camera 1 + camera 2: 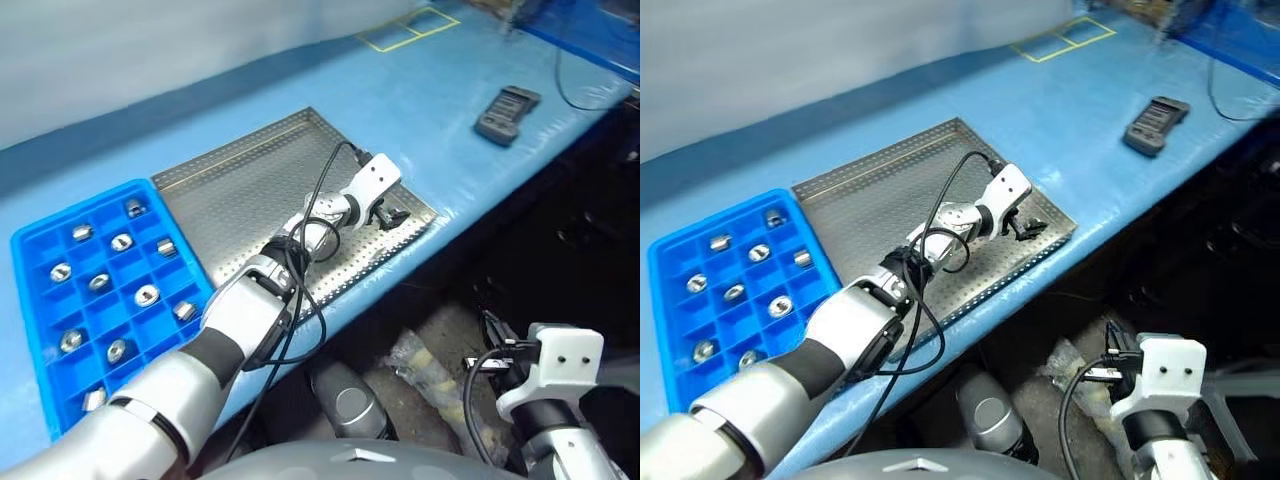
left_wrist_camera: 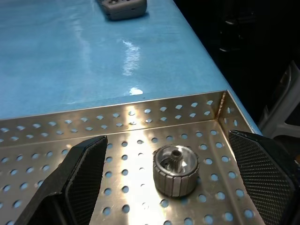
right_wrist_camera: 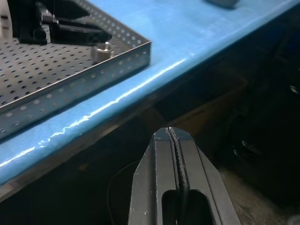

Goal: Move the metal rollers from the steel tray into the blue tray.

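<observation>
A long bench (image 1: 440, 110) covered in smooth, glossy blue sheeting carries the steel tray (image 1: 250, 170), a flat square of perforated silvery metal with a low rim. Touching its 9 o'clock side lies the blue tray (image 1: 35, 250), moulded plastic in square cells, several holding metal rollers (image 1: 147, 295). One ribbed roller (image 2: 176, 169) stands upright in the steel tray's 4 o'clock corner, between the wide-spread, empty fingers of the left gripper (image 1: 392, 214). The right gripper (image 3: 176, 140) hangs off the bench edge over dark floor, pressed closed on nothing. A grey handset (image 1: 507, 113) lies at 2 o'clock.
</observation>
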